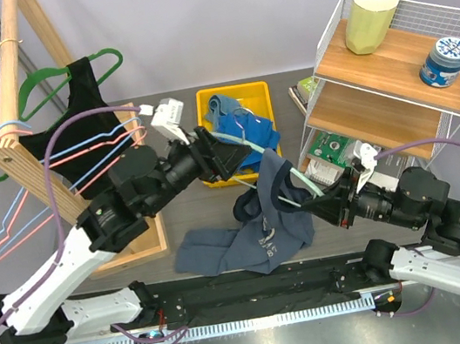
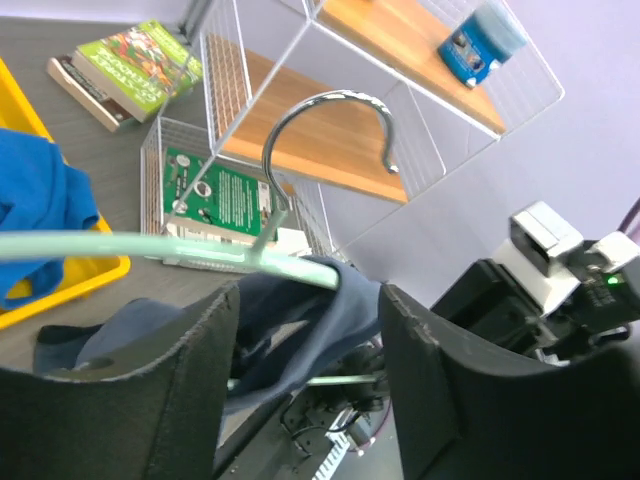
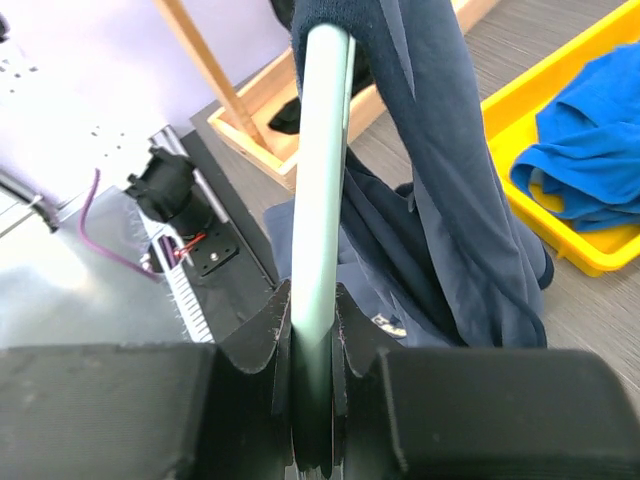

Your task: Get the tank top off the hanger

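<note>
Right end effector [image 3: 312,330] is clamped on the mint hanger [image 3: 320,150]; left end effector [image 2: 308,310] gapes open astride the tank top [image 1: 259,238], half-draped on the surface [image 1: 189,218]. Pulling sideways could snag the strap, twisting the hanger loose.

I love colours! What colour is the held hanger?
Pale mint green; the hanger shows best in right wrist view.
</note>
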You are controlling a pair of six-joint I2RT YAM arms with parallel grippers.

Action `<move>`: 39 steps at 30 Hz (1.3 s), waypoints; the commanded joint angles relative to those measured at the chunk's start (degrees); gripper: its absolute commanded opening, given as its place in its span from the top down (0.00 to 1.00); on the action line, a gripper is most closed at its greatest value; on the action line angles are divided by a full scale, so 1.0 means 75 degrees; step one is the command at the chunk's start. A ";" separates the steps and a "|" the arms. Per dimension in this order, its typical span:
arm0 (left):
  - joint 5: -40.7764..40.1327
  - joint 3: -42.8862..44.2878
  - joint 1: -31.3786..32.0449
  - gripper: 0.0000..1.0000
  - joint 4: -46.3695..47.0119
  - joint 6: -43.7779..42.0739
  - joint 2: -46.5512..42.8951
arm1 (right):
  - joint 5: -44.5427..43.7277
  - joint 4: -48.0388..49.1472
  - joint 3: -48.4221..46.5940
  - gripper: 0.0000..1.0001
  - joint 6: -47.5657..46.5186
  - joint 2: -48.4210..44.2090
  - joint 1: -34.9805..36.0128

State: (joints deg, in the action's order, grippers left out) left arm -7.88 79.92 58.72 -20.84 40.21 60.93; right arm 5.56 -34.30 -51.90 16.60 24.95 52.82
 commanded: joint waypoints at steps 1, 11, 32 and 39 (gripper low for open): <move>0.0570 0.0031 -0.0024 0.44 0.0928 -0.0355 0.0337 | 0.0383 0.0801 -0.0018 0.99 -0.0104 -0.0256 0.0024; 0.0428 0.0054 -0.0013 0.58 0.0810 -0.1856 -0.0061 | 0.0489 0.0555 -0.0100 0.99 -0.0221 -0.0198 0.0024; 0.0254 0.0489 -0.0013 0.66 0.0306 -0.2654 0.0771 | 0.0794 0.0660 -0.0404 0.99 -0.0151 -0.0127 0.0024; -0.0202 0.0756 -0.0013 1.00 0.0155 -0.2478 0.0935 | 0.0770 0.0754 -0.0416 0.99 -0.0034 -0.0057 0.0024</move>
State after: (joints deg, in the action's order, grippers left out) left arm -6.92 81.89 58.72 -19.16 21.78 67.81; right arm 10.63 -35.62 -52.01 16.58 23.90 52.77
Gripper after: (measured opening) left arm 0.063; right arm 0.183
